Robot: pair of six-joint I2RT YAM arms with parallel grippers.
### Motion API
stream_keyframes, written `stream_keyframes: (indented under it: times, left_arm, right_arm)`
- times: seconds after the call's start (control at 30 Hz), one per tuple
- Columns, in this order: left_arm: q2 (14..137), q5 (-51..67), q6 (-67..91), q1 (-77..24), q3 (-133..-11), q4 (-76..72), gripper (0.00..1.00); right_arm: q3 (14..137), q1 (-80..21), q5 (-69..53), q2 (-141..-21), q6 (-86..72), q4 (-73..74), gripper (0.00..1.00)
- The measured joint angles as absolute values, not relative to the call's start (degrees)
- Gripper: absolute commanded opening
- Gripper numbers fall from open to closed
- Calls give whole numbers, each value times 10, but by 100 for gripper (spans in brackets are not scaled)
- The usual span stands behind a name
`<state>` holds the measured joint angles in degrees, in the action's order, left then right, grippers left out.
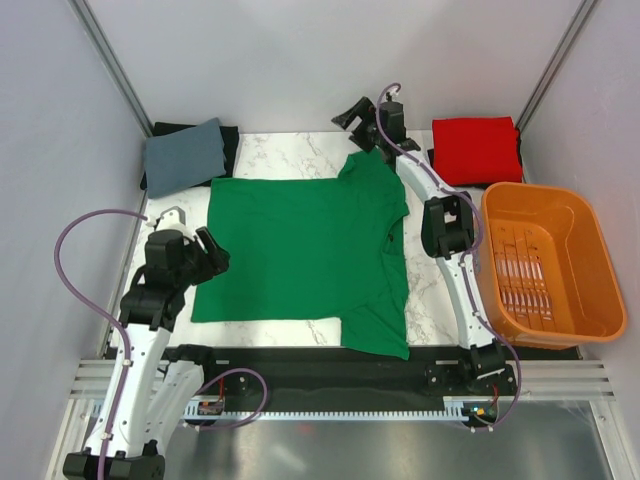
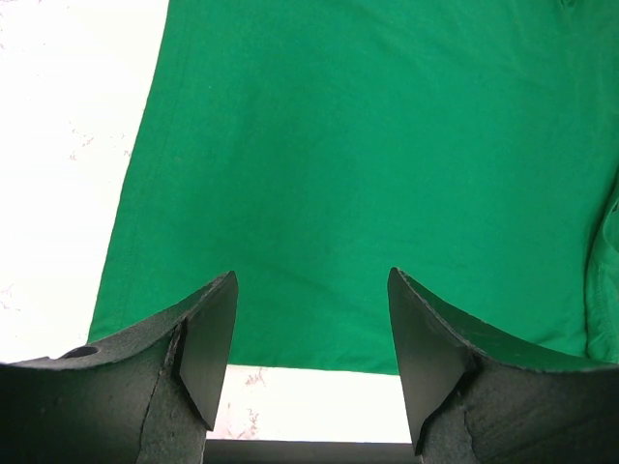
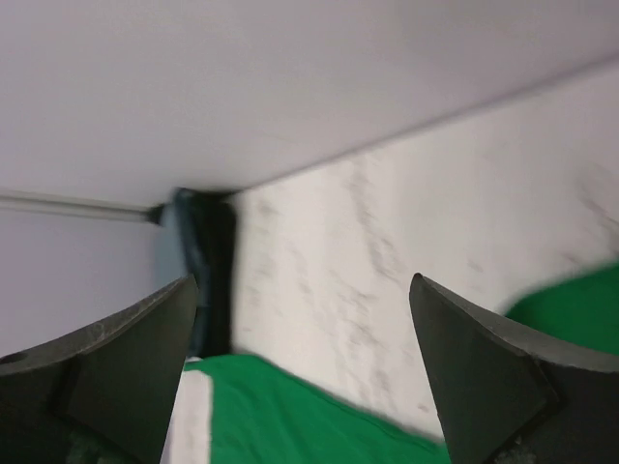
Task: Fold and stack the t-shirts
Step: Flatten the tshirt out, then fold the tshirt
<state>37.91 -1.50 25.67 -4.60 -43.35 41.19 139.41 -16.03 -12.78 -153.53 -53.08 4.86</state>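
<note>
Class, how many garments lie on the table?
5: a green shirt spread in the middle, a red shirt folded back right atop a black garment, a grey garment folded back left atop a black garment; others may hide underneath.

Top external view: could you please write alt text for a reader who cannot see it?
A green t-shirt lies spread on the marble table, the open left gripper at its left edge, the open right gripper near its far sleeve. A folded red t-shirt lies far right, behind an orange basket; grey cloth lies far left.

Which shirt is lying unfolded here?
The green t-shirt, spread open on the table; the red t-shirt and the grey cloth sit folded at the far corners.
</note>
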Motion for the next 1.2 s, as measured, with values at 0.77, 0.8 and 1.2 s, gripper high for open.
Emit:
stream_keyframes:
  times: [0.77,0.8,1.2]
  left_arm:
    - [426,-17,257,-46,-433,411,67]
    - [423,-18,257,-46,-433,412,67]
    - [413,-29,257,-46,-433,412,66]
  right_arm:
    - [645,-268,-119,-1004,-397,125,98]
    - [641,-272,-107,-1010,-392,145,98]
    - [606,-264,56,-989,-348,286,98]
